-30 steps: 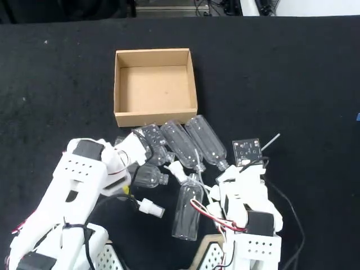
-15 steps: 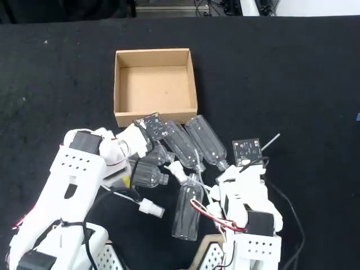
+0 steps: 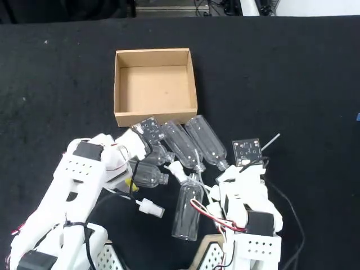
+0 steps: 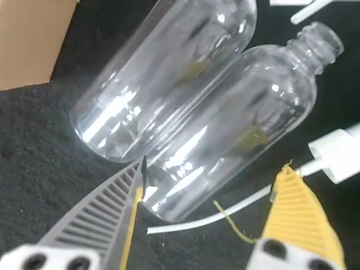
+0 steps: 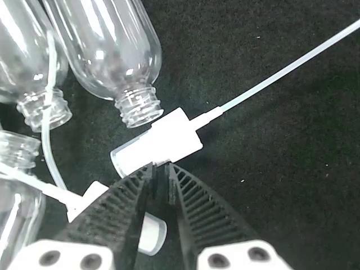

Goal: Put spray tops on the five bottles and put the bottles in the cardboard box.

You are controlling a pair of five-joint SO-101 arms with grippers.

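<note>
Straddling a capless bottle (image 4: 236, 124) with the left claw (image 4: 214, 171) spread wide, just short of the box (image 3: 154, 115), empty so far. Best to drop lower and pinch mid-body, square across, or risk rolling it against its neighbour. On the right claw (image 5: 160, 171): all but closed, gripping nothing, tips at a spray top (image 5: 157, 143) lying on the table (image 3: 292, 84). Versus a second ago: a swing boxward and slight ease back on the left, no stir on the right.
</note>
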